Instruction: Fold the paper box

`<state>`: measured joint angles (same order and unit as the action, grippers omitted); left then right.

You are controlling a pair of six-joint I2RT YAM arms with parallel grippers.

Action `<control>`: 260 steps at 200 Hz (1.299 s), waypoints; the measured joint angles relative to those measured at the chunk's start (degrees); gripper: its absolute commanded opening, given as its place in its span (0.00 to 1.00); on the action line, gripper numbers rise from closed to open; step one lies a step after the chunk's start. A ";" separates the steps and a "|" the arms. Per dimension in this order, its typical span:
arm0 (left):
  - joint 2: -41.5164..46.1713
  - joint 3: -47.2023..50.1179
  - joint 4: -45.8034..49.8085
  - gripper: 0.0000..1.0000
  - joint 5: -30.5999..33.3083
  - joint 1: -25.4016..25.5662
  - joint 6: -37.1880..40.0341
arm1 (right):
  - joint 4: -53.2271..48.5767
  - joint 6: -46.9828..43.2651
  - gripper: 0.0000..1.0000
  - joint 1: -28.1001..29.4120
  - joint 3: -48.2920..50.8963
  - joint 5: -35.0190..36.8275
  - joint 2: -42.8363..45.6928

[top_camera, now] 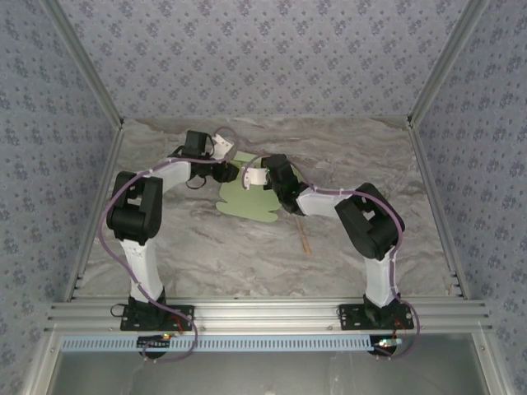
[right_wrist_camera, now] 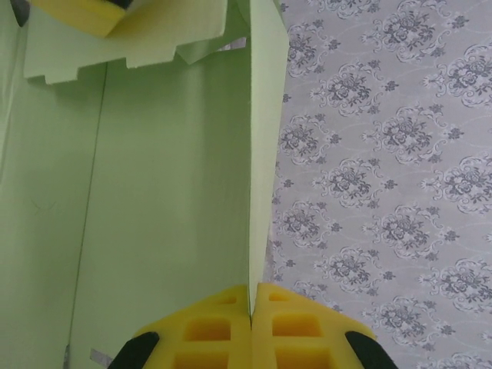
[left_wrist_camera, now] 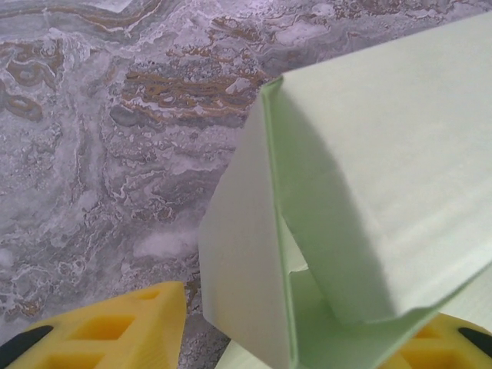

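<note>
Right gripper [right_wrist_camera: 251,306] is pinched shut on the thin edge of one raised panel of the paper box [top_camera: 247,196], which sits around the middle of the marble table [top_camera: 206,251], a bit toward the far side. Left gripper [left_wrist_camera: 286,342] has its jaws apart, straddling a folded-up flap on the sheet's far left corner. One yellow pad has a sliver of table showing between it and the card, so I'd call that not clamped. My worry: the card is thin and springy, and the right side only has a bite on the very edge. If either arm pulls sideways, the panel could slip out, or crease somewhere other than the score line. With the left jaws loose, that flap could also just flop back flat. The two wrists are crowded right over the sheet too, so a bump between them looks possible. Other stuff: a thin wooden stick [top_camera: 305,239] lies on the table to the near right of the sheet, below the right forearm. It's apart from the card, but a dragged sheet could catch it. Patterned walls [top_camera: 263,58] box in the far side.
</note>
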<state>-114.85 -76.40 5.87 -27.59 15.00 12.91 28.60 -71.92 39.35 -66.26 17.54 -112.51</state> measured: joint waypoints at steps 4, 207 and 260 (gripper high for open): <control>0.00 0.42 -0.52 0.54 0.02 0.02 -0.55 | -0.17 0.04 0.00 0.00 -0.02 0.00 0.00; 0.15 3.39 -10.12 0.42 -0.02 0.94 -6.58 | -5.79 3.89 0.00 0.42 -0.79 -1.44 1.46; 0.63 4.83 -13.00 0.40 2.10 1.90 -8.98 | -7.61 5.35 0.00 0.42 -0.98 -1.60 1.46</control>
<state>-114.21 -71.57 -7.14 -25.50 16.91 3.92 20.99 -66.57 39.77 -67.24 15.94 -111.04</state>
